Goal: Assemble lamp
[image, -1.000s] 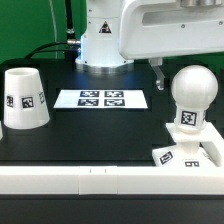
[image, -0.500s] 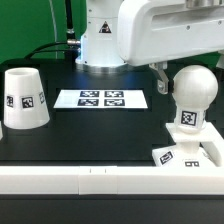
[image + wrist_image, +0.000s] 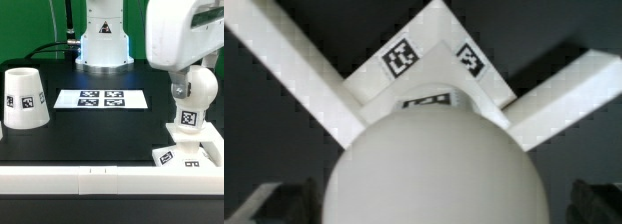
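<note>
The round-headed bulb (image 3: 197, 98) stands upright on the flat square base (image 3: 186, 155) at the exterior view's right. My gripper (image 3: 188, 88) has turned above the bulb's head and hides part of its left side. In the wrist view the bulb (image 3: 434, 160) fills the middle, with the tagged base (image 3: 430, 58) beyond it. The dark fingertips (image 3: 263, 203) stand on either side of the bulb with a gap, so the gripper (image 3: 429, 205) is open. The tapered shade (image 3: 24, 98) stands alone at the exterior view's left.
The marker board (image 3: 100, 99) lies mid-table. A long white rail (image 3: 90, 180) runs along the front, and the base sits in its corner (image 3: 292, 70). The robot's pedestal (image 3: 105, 45) stands at the back.
The arm has turned the gripper in place above the bulb's head. The bulb, base and shade have not moved.
</note>
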